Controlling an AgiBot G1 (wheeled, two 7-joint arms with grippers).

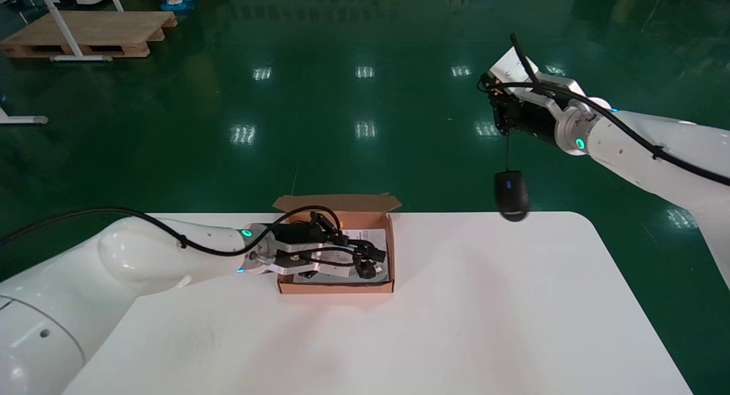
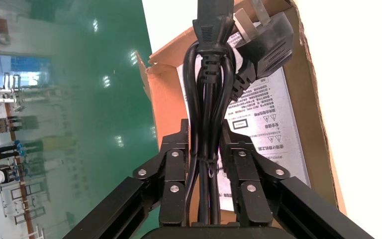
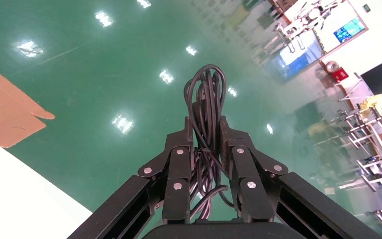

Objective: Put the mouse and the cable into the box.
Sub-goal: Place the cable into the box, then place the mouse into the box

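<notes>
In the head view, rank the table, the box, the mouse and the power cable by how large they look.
1. Table.
2. Box.
3 and 4, unranked: Mouse, dangling by its cord from the right pincer, and power cable, in the left pincer over the box. They look alike, and the mouse hangs in the air.

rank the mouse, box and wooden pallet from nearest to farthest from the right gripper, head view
1. mouse, hanging just below the right gripper
2. box, on the table, farther left
3. wooden pallet, on the floor, far left
</notes>
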